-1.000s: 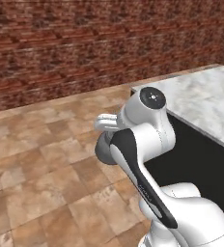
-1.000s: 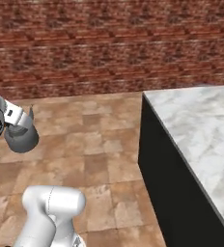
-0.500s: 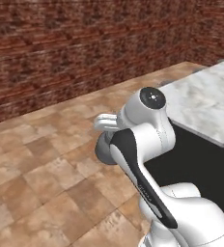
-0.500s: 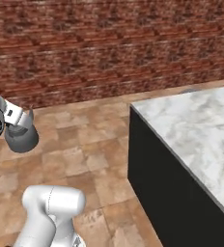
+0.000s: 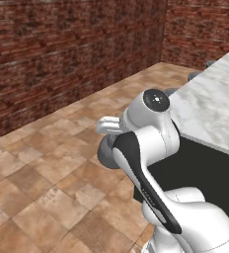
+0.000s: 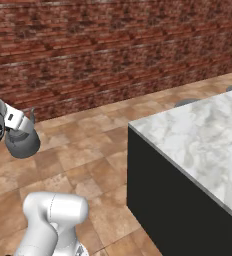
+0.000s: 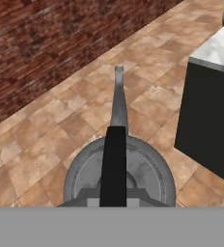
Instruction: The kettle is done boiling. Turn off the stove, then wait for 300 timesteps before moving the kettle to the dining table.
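The kettle [image 7: 119, 173], a squat dull-grey pot with a thin dark handle and a long spout, hangs above the tiled floor. My gripper [image 7: 114, 198] is shut on its handle from above. From the left base view the kettle [image 5: 105, 153] sits just under the white hand, and my gripper [image 5: 108, 138] meets it there. From the right base view the kettle [image 6: 22, 143] hangs at the far left under my gripper [image 6: 19, 126]. The dining table [image 6: 198, 131], white marble on a dark base, stands to the right, apart from the kettle [image 5: 212, 106] [image 7: 216, 46]. The stove is out of view.
A red brick wall [image 6: 113, 55] runs across the back, and brown floor tiles [image 5: 42, 178] lie between it and me. Round grey stools [image 5: 194, 76] [image 6: 187, 102] stand at the table's far side. The table's dark side wall [image 7: 205, 130] is close on the right.
The whole scene has shifted in both base views, so the base has moved: the marble table now sits further left and closer. The kettle stays hanging in the shut gripper.
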Controlling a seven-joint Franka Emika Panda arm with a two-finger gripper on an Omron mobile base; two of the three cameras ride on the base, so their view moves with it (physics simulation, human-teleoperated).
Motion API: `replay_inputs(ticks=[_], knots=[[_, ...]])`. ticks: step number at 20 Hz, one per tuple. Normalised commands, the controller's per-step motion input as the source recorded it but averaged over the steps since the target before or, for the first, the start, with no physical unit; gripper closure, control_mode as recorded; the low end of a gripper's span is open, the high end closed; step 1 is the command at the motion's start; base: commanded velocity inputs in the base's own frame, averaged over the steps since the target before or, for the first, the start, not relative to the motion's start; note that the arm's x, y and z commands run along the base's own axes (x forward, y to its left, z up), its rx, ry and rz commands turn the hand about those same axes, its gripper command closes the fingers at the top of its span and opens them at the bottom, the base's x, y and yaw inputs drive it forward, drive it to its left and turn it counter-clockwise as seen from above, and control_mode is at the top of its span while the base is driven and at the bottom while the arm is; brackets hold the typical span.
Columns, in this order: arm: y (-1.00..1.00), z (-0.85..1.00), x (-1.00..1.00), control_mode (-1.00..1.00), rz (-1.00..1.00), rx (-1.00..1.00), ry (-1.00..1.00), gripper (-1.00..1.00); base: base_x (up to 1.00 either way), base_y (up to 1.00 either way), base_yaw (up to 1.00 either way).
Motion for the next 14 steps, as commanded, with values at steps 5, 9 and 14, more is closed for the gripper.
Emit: replay_inputs(ticks=[5,9,14], knots=[[0.00,0.00,0.00,1.00,0.00,0.00,0.00,1.00,0.69,0.71,-0.36],[0.00,0.00,0.00,1.00,0.00,0.00,0.00,1.00,0.67,0.72,-0.37],[0.00,0.00,0.00,1.00,0.00,0.00,0.00,1.00,0.67,0.71,-0.37]])
